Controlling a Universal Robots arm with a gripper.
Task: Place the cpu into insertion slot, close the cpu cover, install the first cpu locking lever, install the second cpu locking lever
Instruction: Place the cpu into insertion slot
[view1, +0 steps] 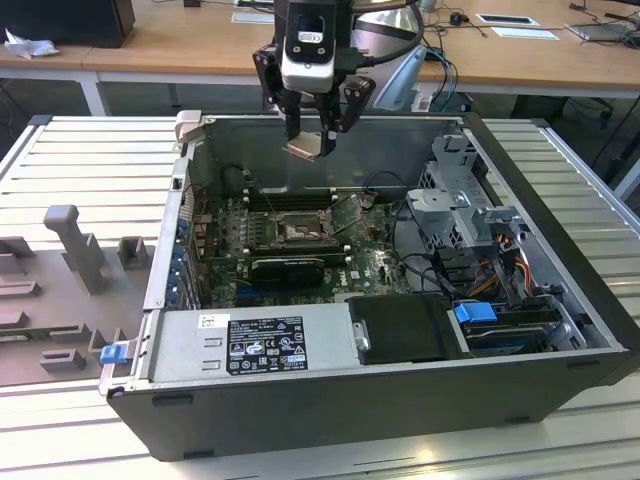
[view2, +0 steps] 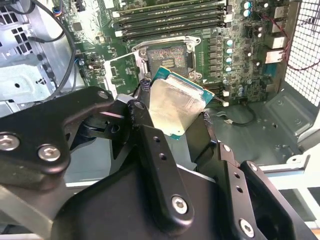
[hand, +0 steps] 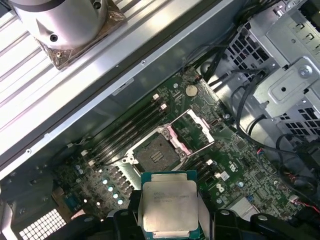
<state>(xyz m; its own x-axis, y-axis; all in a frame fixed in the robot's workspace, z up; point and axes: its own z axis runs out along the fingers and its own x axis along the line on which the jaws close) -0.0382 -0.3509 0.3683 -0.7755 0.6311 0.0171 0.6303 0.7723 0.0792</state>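
We are seeing a slatted metal table (view1: 90, 160), an open computer case (view1: 400, 400) sitting on it, grey fixture blocks (view1: 75, 245) lying at the exterior view's left

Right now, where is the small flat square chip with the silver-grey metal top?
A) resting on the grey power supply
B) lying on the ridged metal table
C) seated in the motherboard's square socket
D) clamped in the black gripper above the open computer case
D: the silver-topped square chip is clamped in the black gripper above the open dark computer case, and the square silvery-rimmed socket below has a bare dark centre.
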